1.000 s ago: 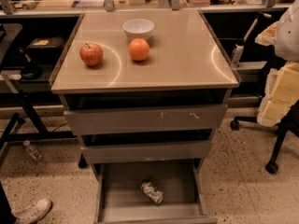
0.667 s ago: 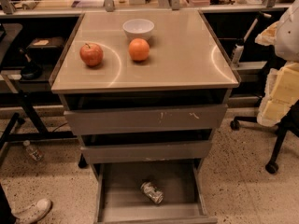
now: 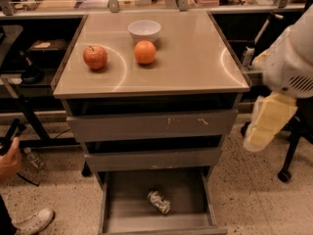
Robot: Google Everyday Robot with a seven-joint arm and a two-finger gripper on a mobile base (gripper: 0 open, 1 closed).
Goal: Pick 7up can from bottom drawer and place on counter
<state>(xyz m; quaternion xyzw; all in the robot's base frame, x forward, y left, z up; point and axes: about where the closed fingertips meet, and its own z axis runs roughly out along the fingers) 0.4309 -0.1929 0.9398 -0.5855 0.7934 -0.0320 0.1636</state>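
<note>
Step in hand: the approach is judged to be the current step; no grasp has been made and the pick is not yet begun.
Claw: the claw [image 3: 268, 124] is seen at the right edge, beside the table [image 3: 195, 62] and level with the upper drawers, well apart from the can. The can is not held by it, and it is fully opened.
7up can: the 7up can [image 3: 159, 201] is found lying on its side near the middle of the bottom drawer [image 3: 120, 204].
Bottom drawer: it is pulled out, so the can is exposed from above.
Table: an apple [image 3: 95, 58], an orange [image 3: 145, 52] and a bowl [image 3: 144, 31] are carried on the rear left part; the front right is judged suitable for setting the can down.
Next move: the claw needs to be lowered and brought leftward over the drawer, then aligned across the can's body. The upper drawers overhang the rear, so entry from the front is judged to be required.
</note>
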